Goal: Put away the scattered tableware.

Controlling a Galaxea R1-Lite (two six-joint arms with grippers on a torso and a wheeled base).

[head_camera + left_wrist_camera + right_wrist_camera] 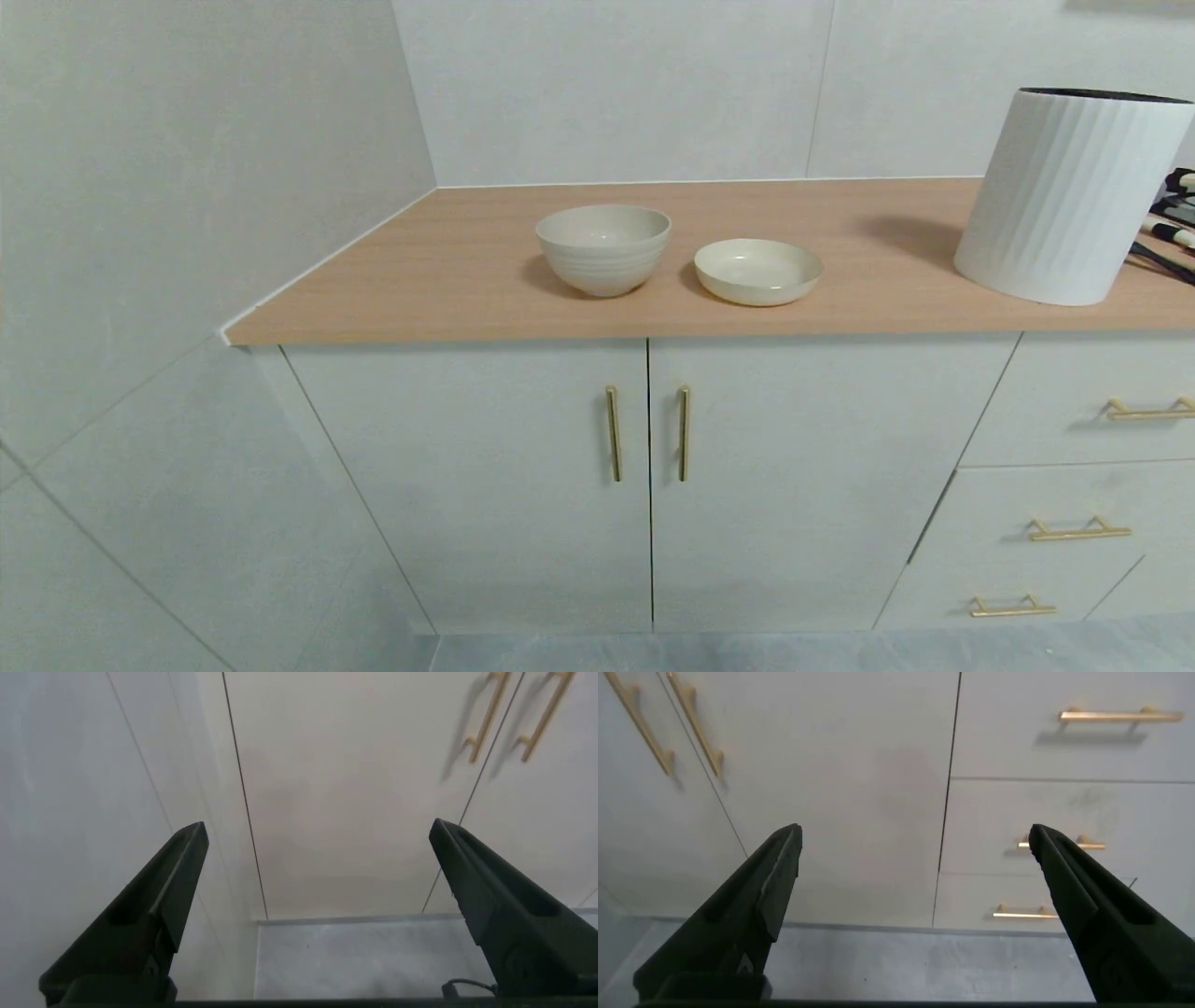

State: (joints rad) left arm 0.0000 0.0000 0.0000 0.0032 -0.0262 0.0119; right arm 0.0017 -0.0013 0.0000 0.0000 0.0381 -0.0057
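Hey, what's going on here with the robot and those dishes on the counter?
Nothing is being handled yet. A bowl and a shallower dish sit side by side, not touching, on the counter. The left gripper and right gripper are both open and empty, held low in front of the cabinet. The left one faces the shut doors, and the right one faces the doors and the drawers.
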